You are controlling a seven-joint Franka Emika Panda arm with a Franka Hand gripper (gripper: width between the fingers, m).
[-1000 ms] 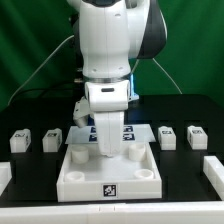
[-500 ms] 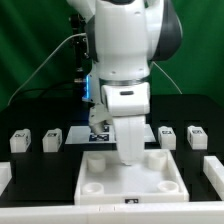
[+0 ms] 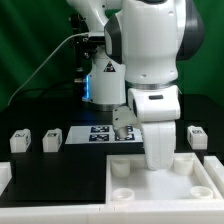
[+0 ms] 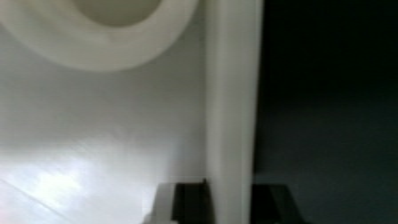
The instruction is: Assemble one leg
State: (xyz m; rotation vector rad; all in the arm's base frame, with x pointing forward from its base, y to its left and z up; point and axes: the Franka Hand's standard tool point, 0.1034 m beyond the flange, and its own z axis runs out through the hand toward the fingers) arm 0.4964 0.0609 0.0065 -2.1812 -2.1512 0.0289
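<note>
The large white tabletop lies at the front, toward the exterior view's right. My gripper stands down on it and is shut on its upright rim. In the wrist view the white rim runs between my two dark fingers, with my gripper closed around it. A round corner hole shows beside the rim. Two small white legs stand at the exterior view's left and one leg at its right. None is held.
The marker board lies flat behind the tabletop, partly hidden by the arm. Low white blocks sit at the front corners. The table surface is black, with a green backdrop behind.
The arm has moved toward the exterior view's right, and the tabletop has slid that way with it. The leg that stood behind the arm at the right is now hidden.
</note>
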